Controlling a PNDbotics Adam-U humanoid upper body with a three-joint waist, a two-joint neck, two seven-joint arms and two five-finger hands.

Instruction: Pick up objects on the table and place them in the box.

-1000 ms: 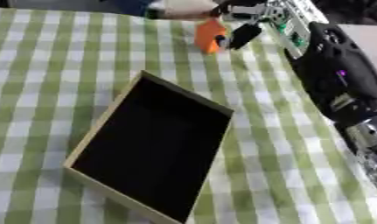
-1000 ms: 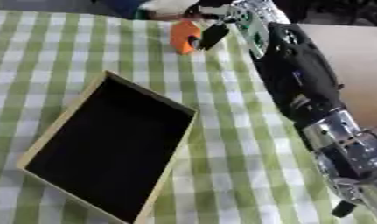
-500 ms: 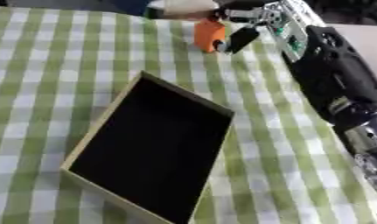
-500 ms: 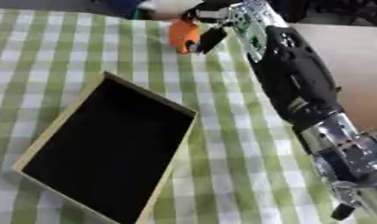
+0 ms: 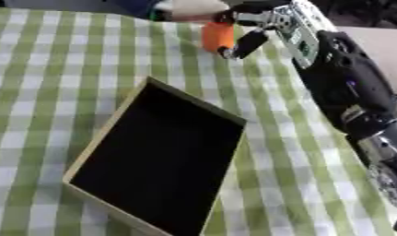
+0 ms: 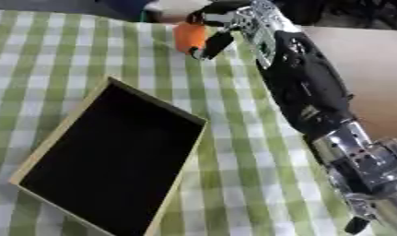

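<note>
Green-and-white checked cloth covered the tabletop from edge to edge, and I could see bare pale wood only at the upper right of the frame. Starting at the left, the box lay askew across the lower left and middle, a shallow light-wood frame with a black floor and nothing inside that I could make out. Its far corner pointed up toward the top centre of the frame.

Up there the right hand had its fingers at the orange object, a small rounded block. Over the last second the object had hardly shifted; it stayed at the top centre of the frame, beyond the box's far corner, with the dark thumb alongside it. I could not tell whether it was gripped yet, or whether it had cleared the cloth. That left open how much of the pick was still to be done before the carry to the box.

Behind the hand, at the top edge, something pale and something dark blue sat blurred; I could not name either. Nothing lay between the orange object and the open box. The black arm ran down the right side of the frame. No left hand showed.
</note>
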